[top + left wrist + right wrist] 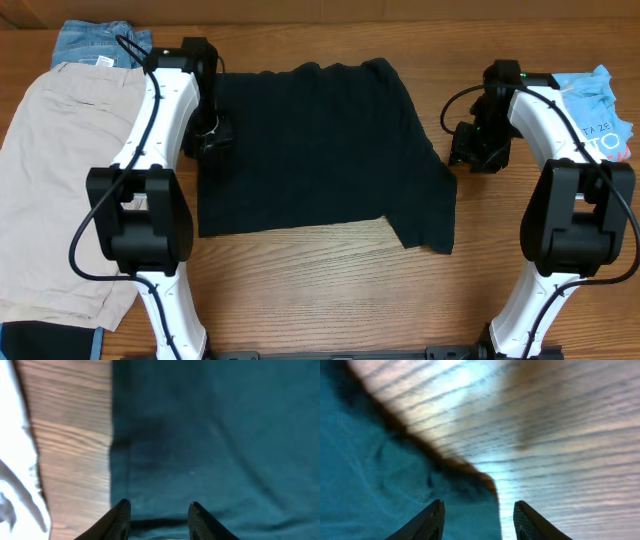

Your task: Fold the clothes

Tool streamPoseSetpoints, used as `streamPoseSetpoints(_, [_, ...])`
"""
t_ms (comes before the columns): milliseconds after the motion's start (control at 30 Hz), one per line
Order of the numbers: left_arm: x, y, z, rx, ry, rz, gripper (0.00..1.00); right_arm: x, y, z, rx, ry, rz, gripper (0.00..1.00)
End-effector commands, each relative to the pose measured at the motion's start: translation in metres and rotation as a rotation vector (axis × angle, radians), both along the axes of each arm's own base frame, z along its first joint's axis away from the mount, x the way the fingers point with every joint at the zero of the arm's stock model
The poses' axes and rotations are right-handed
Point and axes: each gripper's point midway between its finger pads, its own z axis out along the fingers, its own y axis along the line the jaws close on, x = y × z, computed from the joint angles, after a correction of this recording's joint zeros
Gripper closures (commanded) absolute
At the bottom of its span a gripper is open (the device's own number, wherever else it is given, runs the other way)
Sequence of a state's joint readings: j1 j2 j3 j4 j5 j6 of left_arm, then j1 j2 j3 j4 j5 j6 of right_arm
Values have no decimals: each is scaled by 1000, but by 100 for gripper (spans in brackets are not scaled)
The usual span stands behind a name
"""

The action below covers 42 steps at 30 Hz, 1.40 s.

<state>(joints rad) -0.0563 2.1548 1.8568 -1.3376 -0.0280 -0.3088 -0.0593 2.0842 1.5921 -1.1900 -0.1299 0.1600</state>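
**Jaws apart on both sides of a flat black T-shirt**

Jaws on both arms stand partly apart and hold nothing. In the left wrist view the two fingertips [123, 512] hang over the black T-shirt [320, 150] just inside its left edge. Only cloth shows in the gap between them, and bare wood and pale fabric lie further left. In the right wrist view the fingertips [434, 519] straddle the shirt's right edge: dark fabric lies under the left one and bare tabletop [320, 290] under the right. A point of the cloth ends between them, unpinched.

Readable writing is scarce. The light-blue printed tee [603, 110], bunched at the far right behind the right arm, carries white lettering. The arm and the folds cut it off, so no whole word can be read. A small white label [101, 62] sits on the blue denim [90, 42] at the far left corner, too small to read.

The black T-shirt lies spread flat in the middle of the tabletop, between the two arms. Its long axis runs left to right. The far edge is wavy, the left edge straight, and at the right side a flap juts toward the near edge of the tabletop. Which end is the neck I cannot tell.

Beige shorts [55, 180] lie flat at the left, overlapping the denim and well apart from the shirt.
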Motion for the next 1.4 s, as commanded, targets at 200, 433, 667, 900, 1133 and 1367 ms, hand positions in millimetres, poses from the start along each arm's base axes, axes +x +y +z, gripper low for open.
streamPoseSetpoints(200, [-18,-35,-47,-38,126,-57,60,7,17,-18,87,-56,13,57])
streamPoseSetpoints(433, [-31,-39,-66,-24,208,-74,56,0,19,-26,99,-37,12,64])
streamPoseSetpoints(667, [-50,-37,-79,-13,313,-72,56,-11,20,-25,100,8,11,96])
streamPoseSetpoints(900, [-72,-28,-86,24,387,-77,56,-34,-23,-28,-148,121,-165,96])
streamPoseSetpoints(1133, [-93,-25,-100,29,442,-80,55,-41,-40,-27,-265,145,-213,94])
streamPoseSetpoints(1367, [-99,-20,-105,54,456,-87,56,-30,-27,-24,-187,106,-126,77])
